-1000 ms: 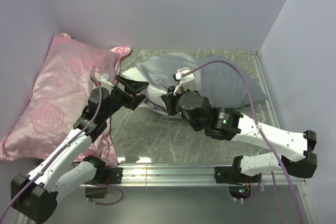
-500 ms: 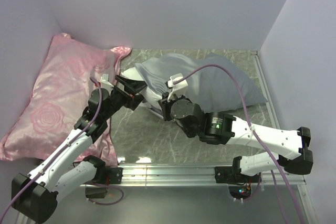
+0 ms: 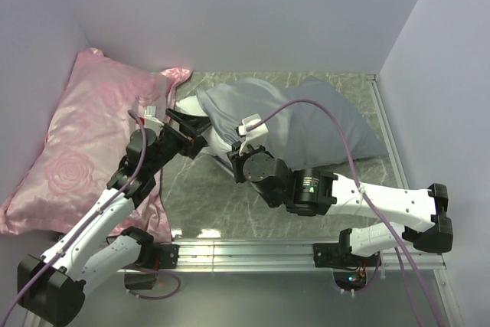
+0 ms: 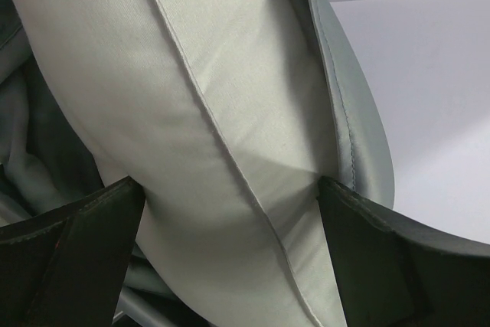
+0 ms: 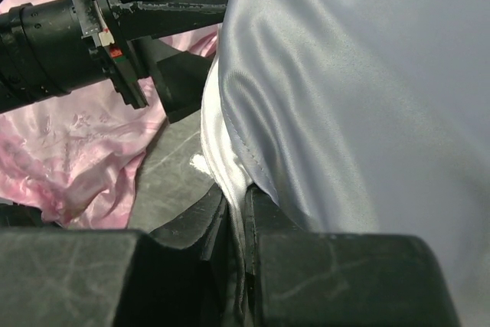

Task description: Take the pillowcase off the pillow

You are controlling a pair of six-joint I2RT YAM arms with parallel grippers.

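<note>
The grey pillowcase (image 3: 306, 116) lies at the back middle of the table, with the white pillow (image 3: 220, 142) sticking out of its left end. My left gripper (image 3: 191, 129) is open, its jaws wide on either side of the white pillow's bulging seamed end (image 4: 214, 112). The pillowcase's grey hem (image 4: 360, 135) runs along the pillow's right side. My right gripper (image 5: 239, 212) is shut on a thin fold of white pillow fabric (image 5: 222, 158), right beside the pillowcase's stitched hem (image 5: 360, 97). In the top view it (image 3: 230, 160) sits just below the pillow's exposed end.
A pink rose-patterned satin pillow (image 3: 84, 135) lies along the left wall and also shows in the right wrist view (image 5: 84, 151). Bare marbled table surface (image 3: 230, 204) lies in front of the pillows. Walls close in at the back and on both sides.
My right arm has swung left and nearer, bringing its gripper to the pillow's exposed white end. The left arm has barely moved.
</note>
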